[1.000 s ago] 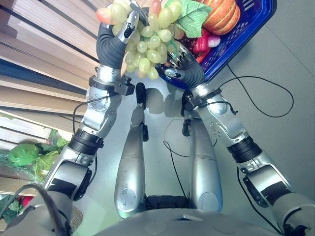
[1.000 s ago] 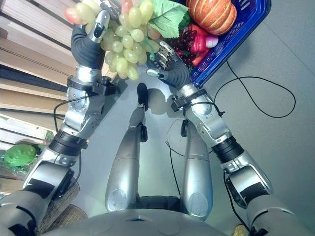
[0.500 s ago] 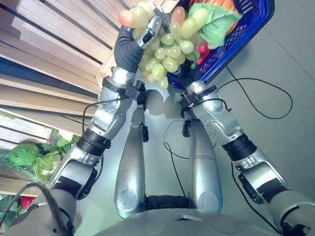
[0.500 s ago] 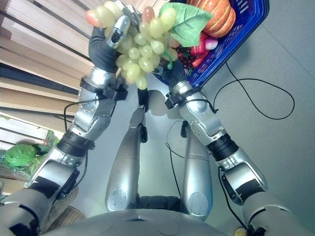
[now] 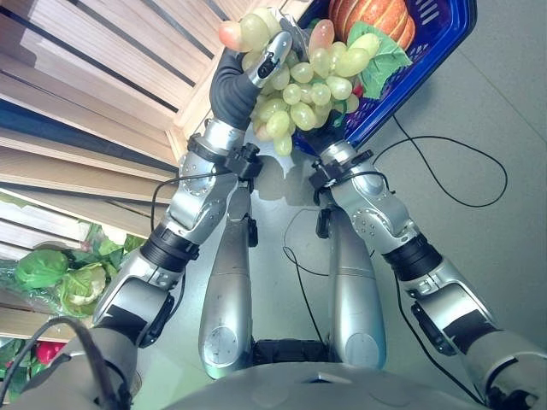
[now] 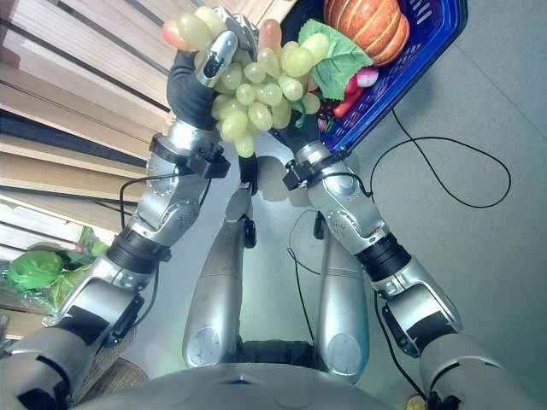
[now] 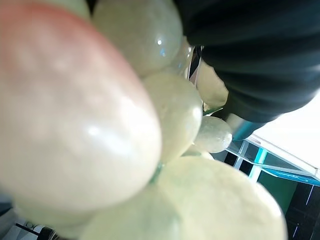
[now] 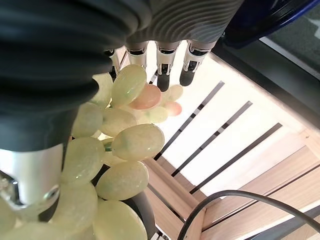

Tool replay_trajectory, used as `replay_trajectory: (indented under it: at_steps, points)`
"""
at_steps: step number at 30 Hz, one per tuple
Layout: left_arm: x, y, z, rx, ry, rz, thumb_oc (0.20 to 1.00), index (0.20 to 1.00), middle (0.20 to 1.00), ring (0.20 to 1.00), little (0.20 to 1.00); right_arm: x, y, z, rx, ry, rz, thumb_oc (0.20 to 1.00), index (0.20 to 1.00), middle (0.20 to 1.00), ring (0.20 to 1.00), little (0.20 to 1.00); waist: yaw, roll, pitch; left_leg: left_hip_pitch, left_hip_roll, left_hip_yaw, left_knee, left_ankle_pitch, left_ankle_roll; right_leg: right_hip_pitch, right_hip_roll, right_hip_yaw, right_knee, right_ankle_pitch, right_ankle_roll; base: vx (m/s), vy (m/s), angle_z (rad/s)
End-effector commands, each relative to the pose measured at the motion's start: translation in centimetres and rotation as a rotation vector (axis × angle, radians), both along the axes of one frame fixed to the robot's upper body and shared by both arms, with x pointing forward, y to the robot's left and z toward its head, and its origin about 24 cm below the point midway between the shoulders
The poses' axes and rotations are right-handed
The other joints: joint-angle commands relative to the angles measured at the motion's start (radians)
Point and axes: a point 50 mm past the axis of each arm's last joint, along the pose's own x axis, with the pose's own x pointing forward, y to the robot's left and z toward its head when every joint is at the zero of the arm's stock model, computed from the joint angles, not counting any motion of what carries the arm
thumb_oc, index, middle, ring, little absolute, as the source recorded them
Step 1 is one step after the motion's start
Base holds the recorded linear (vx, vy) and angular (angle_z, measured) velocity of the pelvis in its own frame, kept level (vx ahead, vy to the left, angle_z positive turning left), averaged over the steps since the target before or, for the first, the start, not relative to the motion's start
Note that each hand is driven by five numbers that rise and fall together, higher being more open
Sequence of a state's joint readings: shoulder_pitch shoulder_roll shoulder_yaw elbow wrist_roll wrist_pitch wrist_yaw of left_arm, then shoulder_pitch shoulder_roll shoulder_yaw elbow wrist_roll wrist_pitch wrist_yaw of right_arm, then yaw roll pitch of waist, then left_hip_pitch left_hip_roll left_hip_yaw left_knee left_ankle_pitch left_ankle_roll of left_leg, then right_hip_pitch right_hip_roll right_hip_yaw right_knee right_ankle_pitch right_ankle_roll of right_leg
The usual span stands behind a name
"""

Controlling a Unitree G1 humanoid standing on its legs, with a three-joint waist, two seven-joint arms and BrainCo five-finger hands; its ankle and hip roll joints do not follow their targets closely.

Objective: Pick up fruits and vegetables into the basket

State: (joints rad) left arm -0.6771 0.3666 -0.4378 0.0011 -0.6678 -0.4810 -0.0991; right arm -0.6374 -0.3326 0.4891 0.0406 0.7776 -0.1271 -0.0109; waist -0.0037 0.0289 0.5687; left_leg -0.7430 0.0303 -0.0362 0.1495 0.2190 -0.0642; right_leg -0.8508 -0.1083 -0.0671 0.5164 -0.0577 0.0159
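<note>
Left hand [image 5: 242, 81] is closed on the bunch of green grapes [image 5: 301, 90], fingers curled round its upper stem end where a few pink-blushed grapes sit, so that the cluster hangs from the grip and tapers toward its loose lower tip. The bunch is held in the air at the near rim of the blue basket [image 5: 434, 43], its green leaf [image 5: 383, 56] already lying over that rim, while the bulk of the grapes is judged to be short of the basket's interior. The basket therefore lies beyond and to the robot's right of the held bunch, and the coming move is judged to depend on the cluster being carried across that near edge before release. An orange pumpkin [image 5: 369, 17] and some red produce [image 6: 352, 87] are seen inside the basket, taking up its nearer part. The right hand [image 8: 159, 57] is seen beneath the grapes with its fingers straight and nothing gripped. Leafy green vegetables [image 5: 53, 273] are seen well apart, by the slatted wooden crates [image 5: 94, 102].
</note>
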Motion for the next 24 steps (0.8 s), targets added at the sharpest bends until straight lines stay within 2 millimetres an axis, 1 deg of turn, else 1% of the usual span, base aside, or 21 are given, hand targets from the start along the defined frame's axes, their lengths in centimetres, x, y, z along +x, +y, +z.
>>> replay_trajectory:
  at_steps: [1,2,3,7,9,10,11,12,16,24]
  points:
    - [-3.1,-2.5,1.9,0.008,-0.151,-0.158,0.200,0.200,0.200,0.200,0.200,-2.5,2.5,3.6,0.110,-0.161,0.182,0.545,0.545,0.545,0.545,0.545,-0.001,-0.003,-0.049,-0.005,-0.042,0.017,0.080,-0.098,0.076,0.102,0.000,0.002,-0.243,0.168,0.040,0.00,0.000,0.00]
    - [-3.0,-2.5,1.9,0.010,-0.151,-0.155,0.200,0.200,0.200,0.200,0.200,-2.5,2.4,3.6,0.113,-0.160,0.188,0.219,0.219,0.219,0.219,0.219,-0.001,-0.003,-0.049,-0.005,-0.042,0.017,0.079,-0.098,0.077,0.102,0.000,0.002,-0.244,0.169,0.040,0.00,0.000,0.00]
    - [-2.9,-2.5,1.8,0.014,-0.147,-0.154,0.200,0.200,0.200,0.200,0.200,-2.6,2.4,3.6,0.120,-0.156,0.207,0.200,0.200,0.200,0.200,0.200,-0.001,-0.003,-0.049,-0.004,-0.042,0.017,0.079,-0.098,0.077,0.103,-0.001,0.001,-0.245,0.169,0.040,0.00,0.000,0.00]
    - [-2.9,-2.5,1.5,0.023,-0.135,-0.141,0.200,0.200,0.200,0.200,0.200,-2.5,2.4,3.7,0.128,-0.153,0.211,0.200,0.200,0.200,0.200,0.200,0.000,-0.003,-0.049,-0.002,-0.042,0.016,0.079,-0.097,0.077,0.104,-0.001,0.001,-0.244,0.170,0.041,0.00,0.000,0.00]
    - [-2.6,-2.4,1.4,0.028,-0.125,-0.108,0.200,0.200,0.200,0.200,0.200,-2.5,2.4,3.6,0.130,-0.153,0.210,0.200,0.200,0.200,0.200,0.200,0.000,-0.003,-0.049,-0.003,-0.041,0.017,0.079,-0.097,0.076,0.104,-0.001,0.001,-0.245,0.170,0.041,0.00,0.000,0.00]
    - [-2.5,-2.4,1.4,0.027,-0.118,-0.077,0.285,0.285,0.285,0.285,0.285,-2.5,2.4,3.6,0.132,-0.153,0.210,0.200,0.200,0.200,0.200,0.200,0.001,-0.002,-0.049,-0.003,-0.041,0.017,0.079,-0.096,0.076,0.104,-0.001,0.001,-0.245,0.170,0.041,0.00,0.000,0.00]
    - [-2.3,-2.2,1.2,0.024,-0.102,-0.032,0.912,0.912,0.912,0.912,0.912,-2.5,2.3,3.6,0.133,-0.153,0.209,0.200,0.200,0.200,0.200,0.200,0.001,-0.001,-0.049,-0.003,-0.041,0.016,0.079,-0.097,0.076,0.105,-0.001,0.001,-0.245,0.170,0.041,0.00,0.000,0.00]
    - [-2.1,-2.1,1.1,0.023,-0.092,-0.009,1.000,1.000,1.000,1.000,1.000,-2.5,2.3,3.6,0.135,-0.152,0.208,0.200,0.200,0.200,0.200,0.200,0.001,-0.002,-0.049,-0.003,-0.041,0.016,0.079,-0.096,0.076,0.106,-0.001,0.001,-0.247,0.170,0.041,0.00,0.000,0.00]
    - [-1.9,-1.9,0.8,0.026,-0.075,0.046,1.000,1.000,1.000,1.000,1.000,-2.5,2.2,3.5,0.144,-0.152,0.205,0.200,0.200,0.200,0.200,0.200,0.003,-0.001,-0.049,-0.004,-0.043,0.013,0.077,-0.094,0.076,0.106,-0.002,-0.001,-0.250,0.171,0.042,0.00,0.000,0.00]
    - [-1.2,-0.2,0.5,-0.073,-0.072,0.329,1.000,1.000,1.000,1.000,1.000,-2.3,1.7,3.6,0.166,-0.155,0.180,0.200,0.200,0.200,0.200,0.200,0.012,-0.002,-0.049,-0.010,-0.048,0.004,0.084,-0.094,0.077,0.103,-0.003,-0.008,-0.246,0.168,0.043,0.00,0.000,0.00]
